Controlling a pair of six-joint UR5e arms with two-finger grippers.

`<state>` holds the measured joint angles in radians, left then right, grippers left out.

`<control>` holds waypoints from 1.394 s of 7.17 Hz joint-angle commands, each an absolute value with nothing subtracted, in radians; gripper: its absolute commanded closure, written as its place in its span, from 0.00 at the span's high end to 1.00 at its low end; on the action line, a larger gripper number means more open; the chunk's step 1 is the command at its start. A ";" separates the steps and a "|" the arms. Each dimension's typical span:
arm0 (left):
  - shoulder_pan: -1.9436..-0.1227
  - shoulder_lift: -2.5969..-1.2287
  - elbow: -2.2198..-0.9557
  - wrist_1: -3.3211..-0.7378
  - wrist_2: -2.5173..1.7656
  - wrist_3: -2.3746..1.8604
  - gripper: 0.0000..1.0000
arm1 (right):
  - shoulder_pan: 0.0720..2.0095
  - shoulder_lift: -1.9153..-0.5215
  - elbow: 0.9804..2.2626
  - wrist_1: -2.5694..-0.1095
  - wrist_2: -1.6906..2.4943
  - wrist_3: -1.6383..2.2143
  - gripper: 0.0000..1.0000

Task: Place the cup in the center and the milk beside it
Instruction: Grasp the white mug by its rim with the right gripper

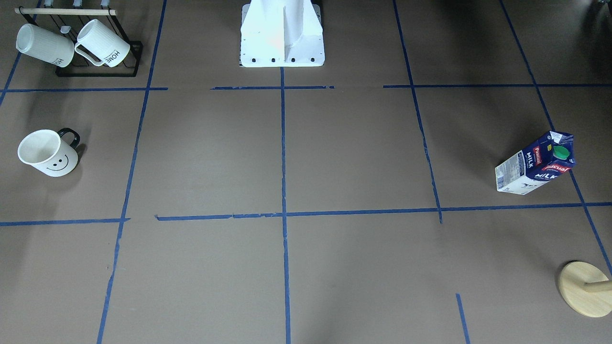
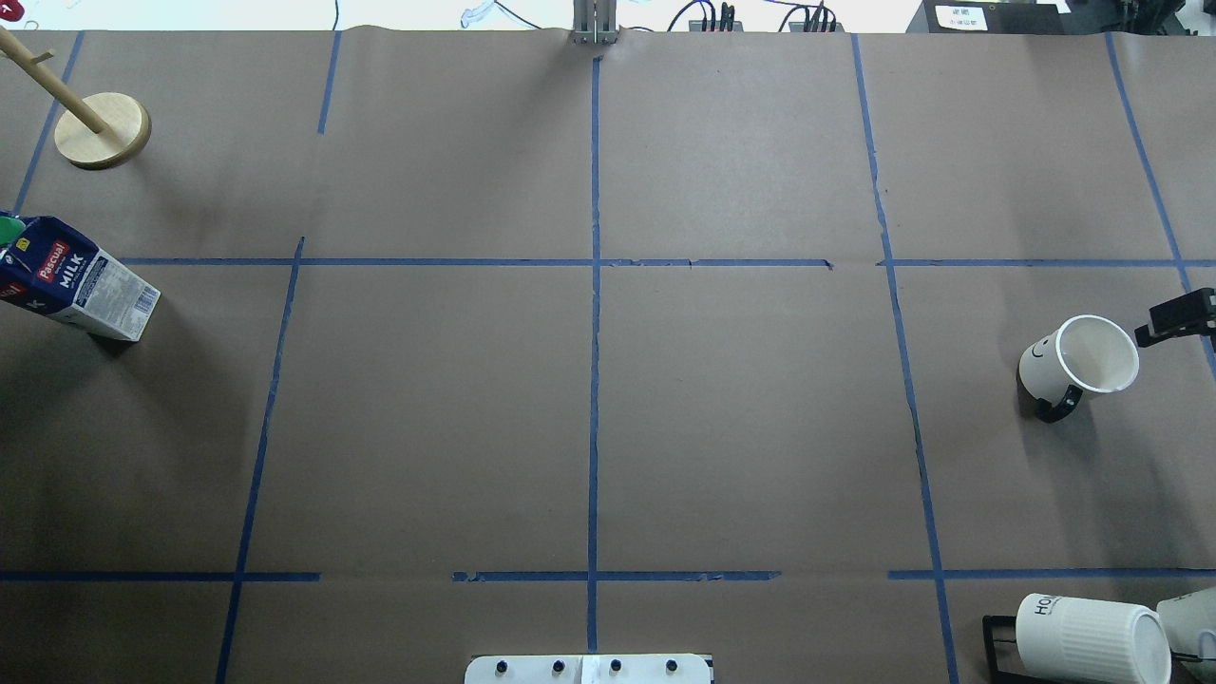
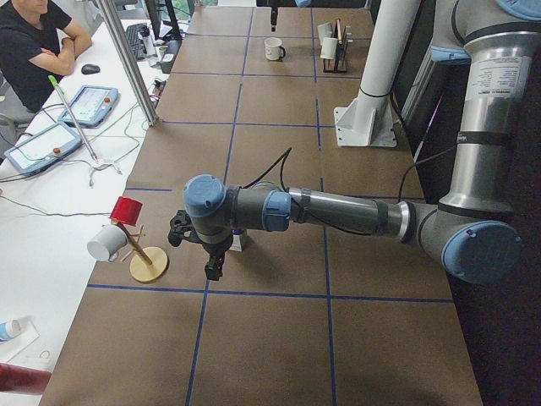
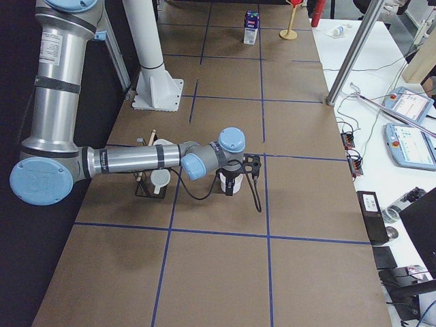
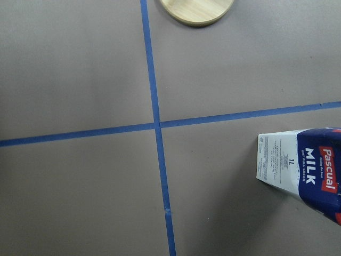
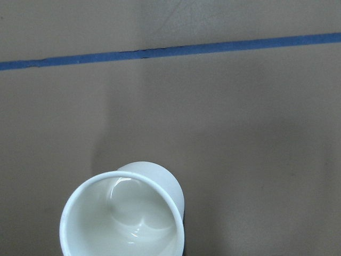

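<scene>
The cup (image 1: 48, 153), a white mug with a black handle and smiley face, stands upright on the robot's right side, also seen from overhead (image 2: 1078, 356) and from above in the right wrist view (image 6: 122, 213). My right gripper (image 4: 231, 182) hovers over it; only a black part shows at the overhead view's edge (image 2: 1178, 318), but it is open. The milk (image 1: 535, 162) stands far on the robot's left (image 2: 81, 285) (image 5: 301, 170). My left gripper (image 3: 212, 266) hangs close by it; it is open. The center (image 2: 665, 399) is bare brown paper.
A black rack (image 1: 98, 71) holds ribbed HOME mugs (image 2: 1092, 636) near the robot's right. A wooden stand (image 1: 583, 289) (image 2: 103, 131) sits beyond the milk. The white robot base (image 1: 282, 36) is at the middle edge. An operator (image 3: 34, 42) sits beside the table.
</scene>
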<state>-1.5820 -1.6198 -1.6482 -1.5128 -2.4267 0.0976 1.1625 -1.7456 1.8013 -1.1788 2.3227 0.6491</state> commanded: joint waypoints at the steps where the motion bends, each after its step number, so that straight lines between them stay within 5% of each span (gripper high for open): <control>1: -1.582 -1.617 -1.644 -1.533 -2.460 0.091 1.00 | 1.108 -1.717 1.757 -1.175 2.284 0.666 1.00; 5: -1.582 -1.621 -1.658 -1.525 -2.467 0.091 1.00 | 1.075 -1.672 1.686 -1.174 2.287 0.684 0.94; 7: -1.582 -1.624 -1.658 -1.525 -2.494 0.091 1.00 | 1.063 -1.672 1.686 -1.143 2.286 0.683 0.12; 8: -1.582 -1.626 -1.660 -1.526 -2.500 0.091 1.00 | 1.063 -1.674 1.686 -1.140 2.287 0.683 0.00; 10: -1.582 -1.628 -1.669 -1.540 -2.502 0.008 1.00 | 1.069 -1.672 1.693 -1.140 2.296 0.683 0.00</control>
